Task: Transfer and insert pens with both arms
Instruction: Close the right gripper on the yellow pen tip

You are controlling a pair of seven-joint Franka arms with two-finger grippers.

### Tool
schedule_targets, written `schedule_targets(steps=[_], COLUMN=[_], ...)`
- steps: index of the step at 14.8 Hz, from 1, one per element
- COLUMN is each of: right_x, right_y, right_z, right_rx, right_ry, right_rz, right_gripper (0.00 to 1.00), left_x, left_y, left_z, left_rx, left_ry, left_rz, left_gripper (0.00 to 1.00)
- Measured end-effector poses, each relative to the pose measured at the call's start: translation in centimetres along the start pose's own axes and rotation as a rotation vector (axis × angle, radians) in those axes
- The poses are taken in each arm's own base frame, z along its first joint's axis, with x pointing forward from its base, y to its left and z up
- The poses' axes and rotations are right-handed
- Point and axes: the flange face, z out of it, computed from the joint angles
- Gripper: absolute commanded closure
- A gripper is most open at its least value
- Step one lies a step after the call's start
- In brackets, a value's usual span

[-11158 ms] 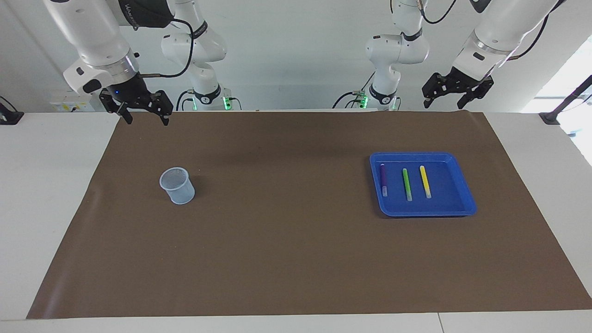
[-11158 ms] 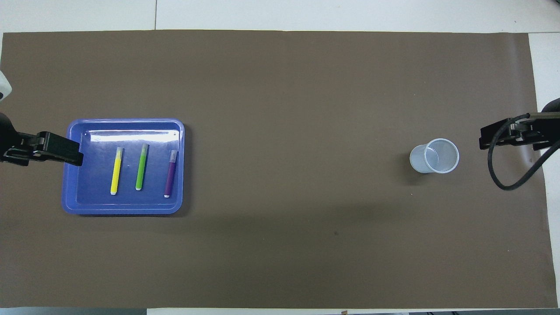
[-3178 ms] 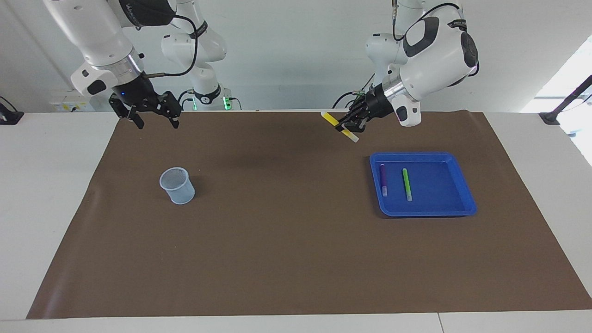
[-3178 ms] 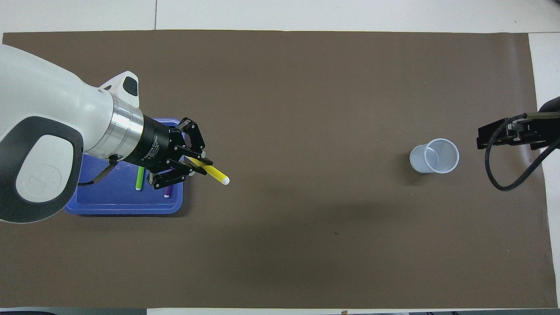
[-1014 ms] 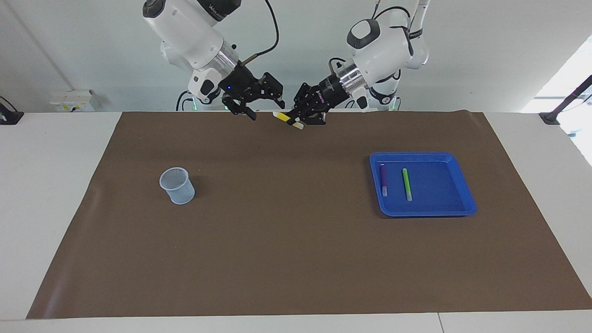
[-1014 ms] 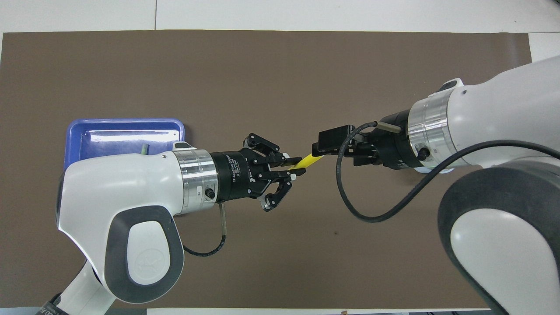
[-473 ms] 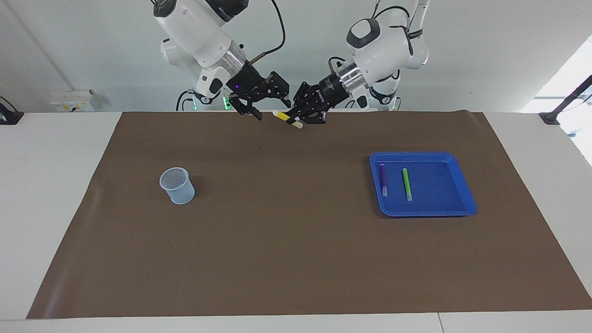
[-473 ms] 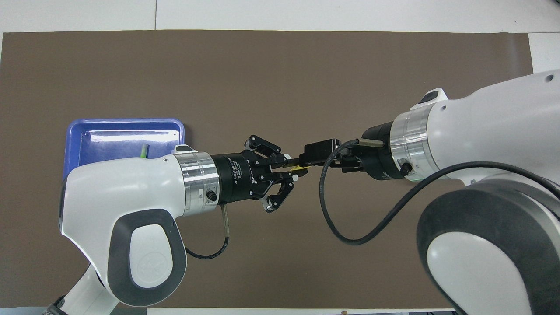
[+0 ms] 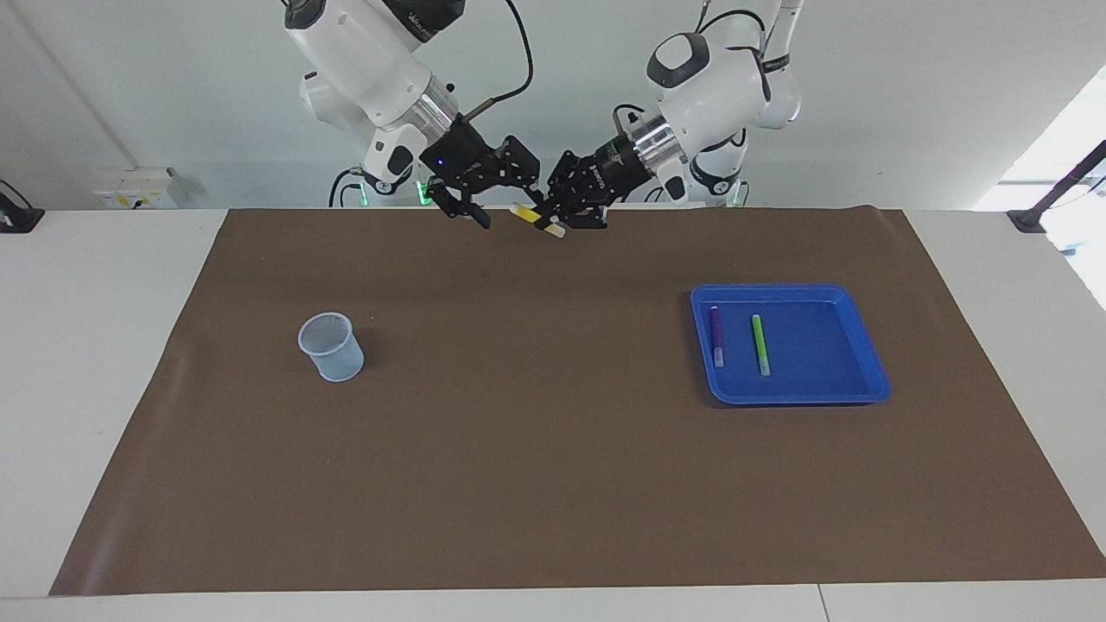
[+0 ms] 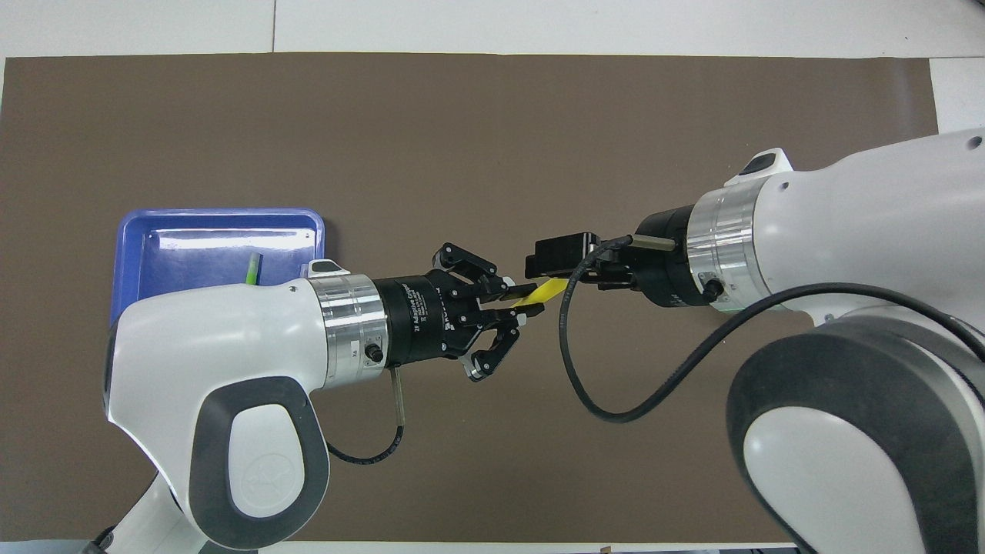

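My left gripper (image 9: 557, 216) is shut on the yellow pen (image 9: 537, 219) and holds it in the air over the middle of the brown mat. It also shows in the overhead view (image 10: 527, 298) with the yellow pen (image 10: 545, 292). My right gripper (image 9: 510, 206) is open, and its fingers stand on either side of the pen's free end; in the overhead view it (image 10: 552, 265) covers that end. The purple pen (image 9: 716, 336) and the green pen (image 9: 759, 344) lie in the blue tray (image 9: 829, 354).
A pale blue mesh cup (image 9: 332, 347) stands upright on the mat toward the right arm's end; the right arm hides it in the overhead view. There the left arm covers much of the tray (image 10: 200, 242); only the green pen's tip (image 10: 252, 267) shows.
The right gripper came in from the cup's end to the yellow pen's free end. In the last half second both grippers shifted only slightly, and the left still holds the pen.
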Motion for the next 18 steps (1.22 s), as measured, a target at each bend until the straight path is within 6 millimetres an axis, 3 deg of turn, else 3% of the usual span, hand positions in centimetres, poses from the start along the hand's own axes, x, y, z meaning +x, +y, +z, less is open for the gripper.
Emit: schedule_targets(steps=[1,2,3,7,9,11,14,18], right_x=[0.0,0.0,0.0,-0.1,0.0,-0.1,-0.4,-1.0], right_y=[0.0,0.0,0.0,-0.1,-0.1,-0.2,-0.4,-1.2], right_z=[0.0,0.0,0.0,0.1,0.2,0.3,0.5,1.1], right_rx=[0.000,0.000,0.000,0.003,0.002,0.002,0.002,0.000], right_ry=[0.000,0.000,0.000,-0.002,-0.002,-0.005,-0.009,-0.024], right_rz=[0.000,0.000,0.000,0.001,0.003,0.002,0.001,-0.004], right_gripper=[0.77,0.96,1.00,1.00,0.86,0.81,0.53,0.49], left_x=[-0.1,-0.1,-0.1,0.1,0.1,0.3,0.5,0.5], left_y=[-0.2,-0.2,-0.3,-0.4,-0.7,-0.9,-1.0,-1.0], left_z=[0.0,0.0,-0.1,0.0,0.1,0.0,-0.1,-0.2], left_rx=[0.002,0.002,0.002,0.004,0.008,0.009,0.008,0.004], left_ry=[0.000,-0.001,-0.001,0.002,0.003,0.004,0.005,0.004], left_rz=[0.005,0.009,0.012,0.018,0.026,0.026,0.025,0.025], left_gripper=[1.00,1.00,1.00,1.00,1.00,1.00,1.00,1.00])
